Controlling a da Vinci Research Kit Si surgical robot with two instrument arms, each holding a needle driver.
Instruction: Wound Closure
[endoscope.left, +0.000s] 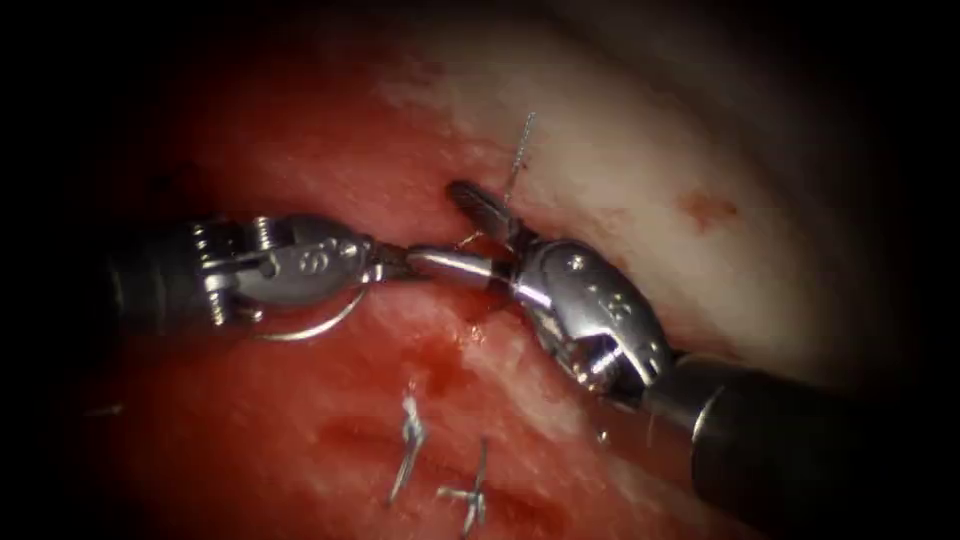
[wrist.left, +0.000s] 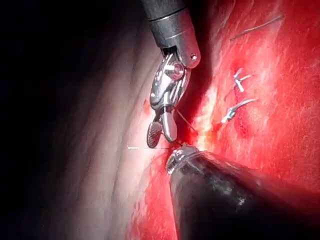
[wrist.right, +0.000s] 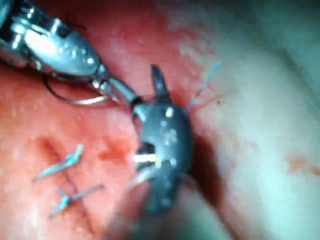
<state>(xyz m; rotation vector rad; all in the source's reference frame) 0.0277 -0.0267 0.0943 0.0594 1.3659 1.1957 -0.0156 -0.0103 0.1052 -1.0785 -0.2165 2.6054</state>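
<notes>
My left tool (endoscope.left: 400, 268) reaches in from the left with its jaws shut on the curved needle (endoscope.left: 312, 324) near one end. The needle's arc hangs under the tool head, left of the cut and free of the tissue (endoscope.left: 640, 170). The right tool (endoscope.left: 432, 222) enters from the lower right, jaws open and holding nothing; its lower jaw nearly touches the left tool's tip. A thin thread (endoscope.left: 470, 240) runs between the open jaws. A short thread end (endoscope.left: 522, 140) sticks up from the pale tissue just beyond. The right wrist view has the open right tool (wrist.right: 137, 85), the left tool (wrist.right: 102, 82) and the needle (wrist.right: 75, 101).
Two tied stitches with cut ends (endoscope.left: 410, 440) (endoscope.left: 475, 492) lie on the closed cut nearer the camera, also seen as stitches (wrist.left: 239, 80) (wrist.right: 65, 162). Red fluid wets the tissue around the cut (endoscope.left: 440, 370). In the left wrist view the right tool (wrist.left: 162, 137) hangs open above the left tool's tip (wrist.left: 177, 156).
</notes>
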